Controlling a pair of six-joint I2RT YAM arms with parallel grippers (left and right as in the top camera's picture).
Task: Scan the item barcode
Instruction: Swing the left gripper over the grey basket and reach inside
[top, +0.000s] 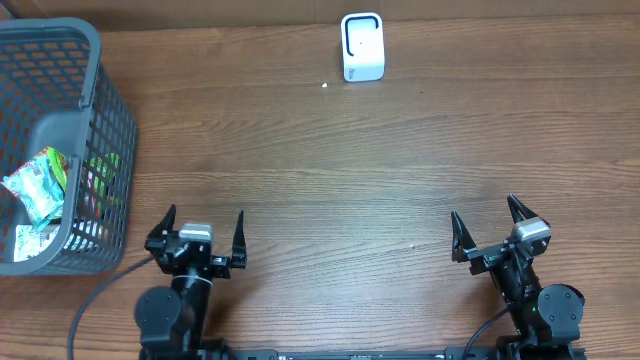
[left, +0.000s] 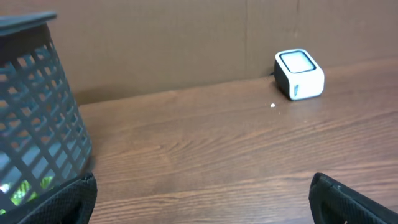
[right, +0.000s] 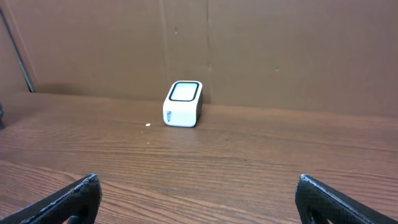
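A small white scanner box (top: 362, 46) with a dark-rimmed window stands at the table's far edge; the same scanner (left: 299, 74) shows at upper right in the left wrist view, and the scanner (right: 183, 103) is centre-left in the right wrist view. Packaged items (top: 40, 186), green and white, lie inside the grey basket (top: 85, 60) at the left. My left gripper (top: 204, 219) is open near the front edge, just right of the basket, nothing between its fingers. My right gripper (top: 483, 212) is open at front right, also holding nothing.
Bare wooden table stretches between the grippers and the scanner. A tiny white speck (top: 324, 85) lies left of the scanner. The basket wall (left: 37, 118) fills the left of the left wrist view. A brown wall stands behind the table.
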